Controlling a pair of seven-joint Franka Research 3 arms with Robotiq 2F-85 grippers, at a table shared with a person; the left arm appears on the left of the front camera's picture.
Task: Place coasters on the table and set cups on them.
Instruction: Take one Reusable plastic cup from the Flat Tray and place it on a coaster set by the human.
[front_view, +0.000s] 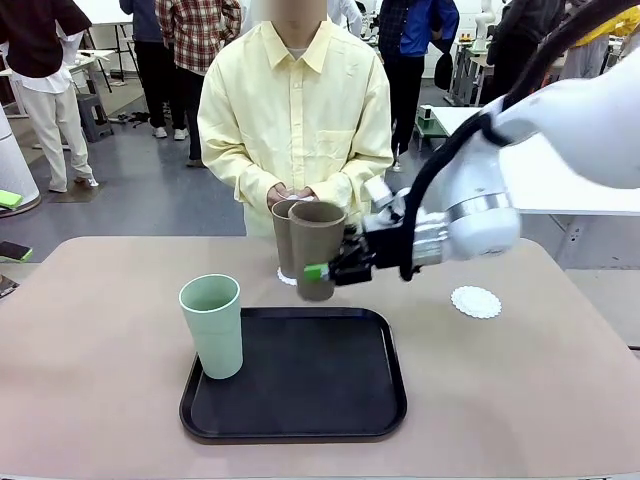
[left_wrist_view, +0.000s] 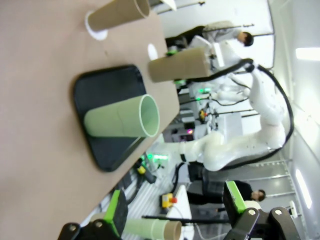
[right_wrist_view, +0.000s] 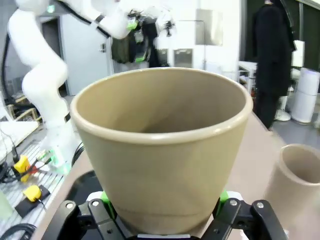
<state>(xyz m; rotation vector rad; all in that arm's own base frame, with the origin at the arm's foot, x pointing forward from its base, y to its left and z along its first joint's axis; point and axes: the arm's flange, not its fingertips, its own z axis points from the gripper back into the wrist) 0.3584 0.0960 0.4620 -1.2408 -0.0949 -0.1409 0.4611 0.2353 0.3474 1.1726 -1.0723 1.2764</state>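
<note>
**Figure: cup carried toward a coaster.** The right gripper (front_view: 330, 268) pinches the lower wall of 1 taupe cup (front_view: 317, 250) between its green pads (right_wrist_view: 222, 196) and holds it upright, off the table (front_view: 90, 330), just beyond the black tray (front_view: 300, 420). The low side grip keeps the rim level and leaves the base free for setting down. A second taupe cup (front_view: 284, 235) stands behind it on a coaster (front_view: 287, 279). A bare coaster (front_view: 476, 301) lies to the right, probably the held cup's destination. The mint cup (front_view: 212, 325) waits at the tray's left edge. The left gripper (left_wrist_view: 175, 212) hangs back with fingers spread wide, holding nothing. The person (front_view: 295, 110) stands at the far side.
</note>
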